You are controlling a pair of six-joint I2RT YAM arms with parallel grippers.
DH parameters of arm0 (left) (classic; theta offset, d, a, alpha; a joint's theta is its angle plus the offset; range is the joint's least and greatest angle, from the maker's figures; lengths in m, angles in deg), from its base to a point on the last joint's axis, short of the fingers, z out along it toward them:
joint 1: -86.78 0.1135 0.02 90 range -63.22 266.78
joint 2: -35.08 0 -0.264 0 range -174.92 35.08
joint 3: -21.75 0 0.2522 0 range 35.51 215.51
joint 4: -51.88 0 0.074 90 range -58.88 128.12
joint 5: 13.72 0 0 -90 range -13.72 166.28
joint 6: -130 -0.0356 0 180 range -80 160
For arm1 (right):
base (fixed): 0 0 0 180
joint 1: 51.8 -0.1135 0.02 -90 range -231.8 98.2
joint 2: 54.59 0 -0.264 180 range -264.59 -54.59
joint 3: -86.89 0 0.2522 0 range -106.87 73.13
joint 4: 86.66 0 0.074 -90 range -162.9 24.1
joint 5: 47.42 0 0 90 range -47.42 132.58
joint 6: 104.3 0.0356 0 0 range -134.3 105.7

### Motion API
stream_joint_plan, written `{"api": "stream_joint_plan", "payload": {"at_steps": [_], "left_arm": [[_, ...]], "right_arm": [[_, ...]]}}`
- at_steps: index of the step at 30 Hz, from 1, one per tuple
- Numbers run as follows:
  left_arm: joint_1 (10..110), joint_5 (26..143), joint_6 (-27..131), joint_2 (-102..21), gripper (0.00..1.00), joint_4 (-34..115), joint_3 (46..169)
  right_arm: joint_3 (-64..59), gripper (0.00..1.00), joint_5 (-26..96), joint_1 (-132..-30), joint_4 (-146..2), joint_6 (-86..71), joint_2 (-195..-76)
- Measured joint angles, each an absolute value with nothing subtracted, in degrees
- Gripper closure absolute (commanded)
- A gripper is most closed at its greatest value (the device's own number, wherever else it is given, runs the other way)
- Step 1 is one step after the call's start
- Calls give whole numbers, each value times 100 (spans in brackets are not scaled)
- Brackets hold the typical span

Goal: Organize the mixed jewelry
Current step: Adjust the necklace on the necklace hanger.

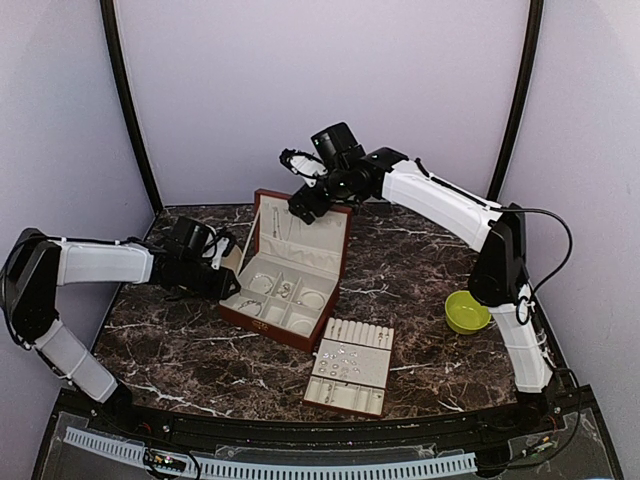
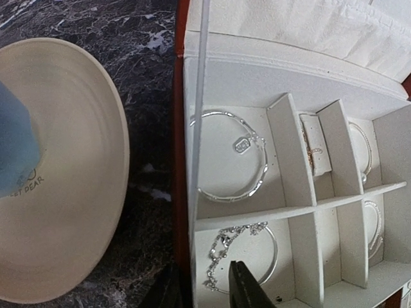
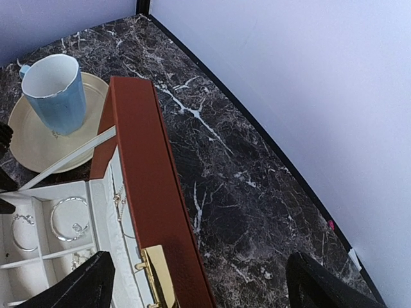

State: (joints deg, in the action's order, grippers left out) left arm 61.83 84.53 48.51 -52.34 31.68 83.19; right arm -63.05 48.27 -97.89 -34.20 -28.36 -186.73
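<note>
The reddish-brown box [image 1: 262, 318] stands open with its lid [image 3: 144, 186] upright. A silvery hoop bracelet [image 2: 257, 183] lies in one cream compartment. A chain with a thin hoop [image 2: 226, 253] lies in the compartment beside it. More silvery pieces sit in other compartments [image 2: 367, 151], and small rings sit on the cream slotted tray [image 1: 349, 362]. My left gripper [image 2: 200, 292] is slightly open and empty; its fingers [image 2: 247, 289] straddle the box's left wall above the chain. My right gripper [image 3: 199, 292] is open wide and empty, above the lid's top edge by the gold clasp [image 3: 157, 276].
A blue mug [image 3: 54, 93] stands on a cream saucer [image 2: 70, 192] just left of the box. A green bowl [image 1: 466, 312] sits at the right by the right arm's base. A white ribbon strap [image 3: 67, 157] runs from lid to box. The marble table [image 1: 420, 260] is walled behind.
</note>
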Motion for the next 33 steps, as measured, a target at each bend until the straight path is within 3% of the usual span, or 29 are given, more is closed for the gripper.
{"api": "stream_joint_plan", "payload": {"at_steps": [11, 18, 25, 33], "left_arm": [[6188, 8427, 4700, -5408, 93, 3074, 8411], [5995, 8228, 4667, -5417, 95, 3094, 8421], [5860, 8215, 4661, -5485, 96, 3126, 8483], [5853, 8202, 4654, -5491, 97, 3126, 8489]], "right_arm": [[-6301, 8, 4775, -9789, -3241, -2727, -18682], [-6297, 9, 4827, -9789, -3243, -2723, -18682], [-6297, 18, 5029, -9789, -3217, -2727, -18682], [-6297, 11, 5151, -9789, -3142, -2745, -18682]]}}
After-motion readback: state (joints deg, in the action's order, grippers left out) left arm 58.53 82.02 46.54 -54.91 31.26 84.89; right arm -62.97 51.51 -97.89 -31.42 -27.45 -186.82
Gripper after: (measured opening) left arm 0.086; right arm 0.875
